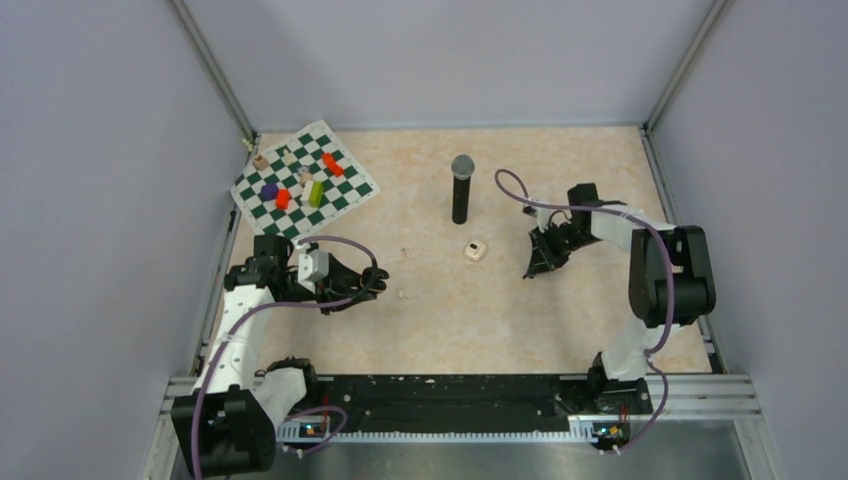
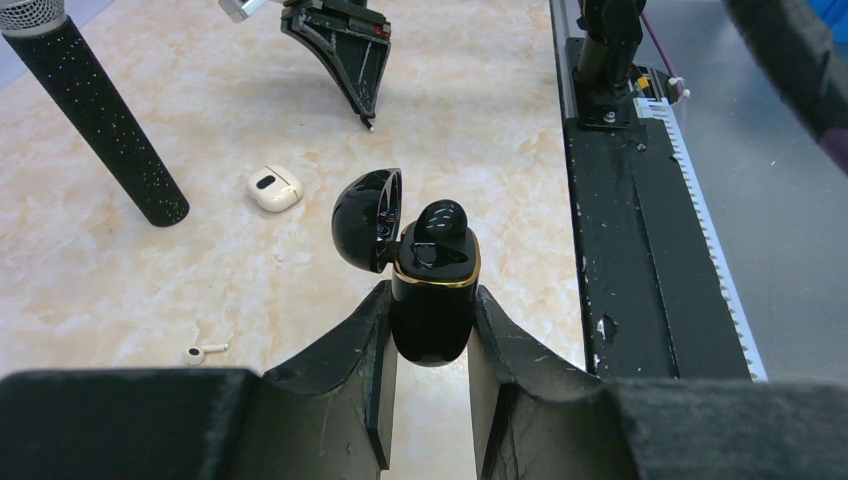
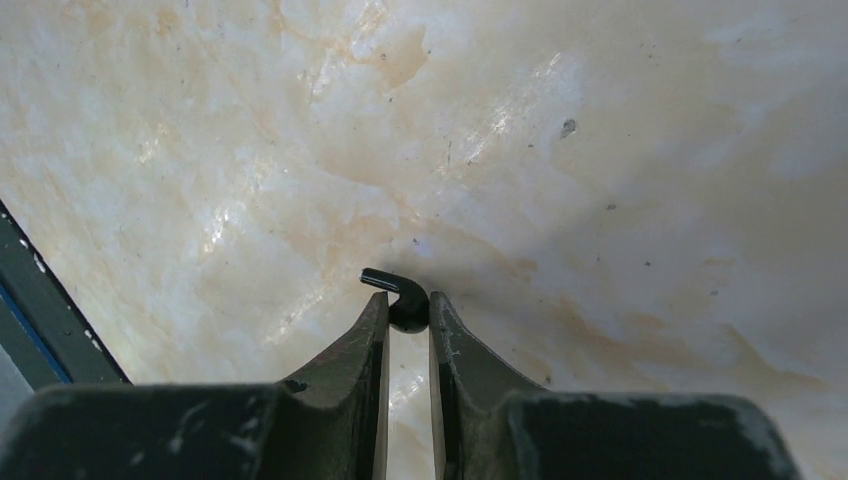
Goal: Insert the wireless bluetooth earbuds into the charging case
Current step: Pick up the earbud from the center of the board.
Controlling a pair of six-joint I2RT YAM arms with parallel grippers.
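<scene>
Earbud, black (image 3: 400,292): it is pinched by its rounded body between the tips of the right gripper (image 3: 408,318), which is clenched on it low over the table (image 3: 600,150). Its stem sticks out sideways. The hold is judged narrow and close to the tips, so the bud could be squeezed out or twisted on lifting.

The black case (image 2: 430,335) is grasped upright by the left gripper (image 2: 431,293), with its lid (image 2: 365,218) swung open and a second black bud (image 2: 440,222) seated inside. A misaligned stem could catch on the rim or push the case askew.

A whitish earbud (image 2: 205,351) lies loose just beside that gripper and could be swept aside by an arm. Farther off are a white case (image 2: 273,187) and a standing microphone (image 1: 461,190), which could be toppled by a wide swing.
</scene>
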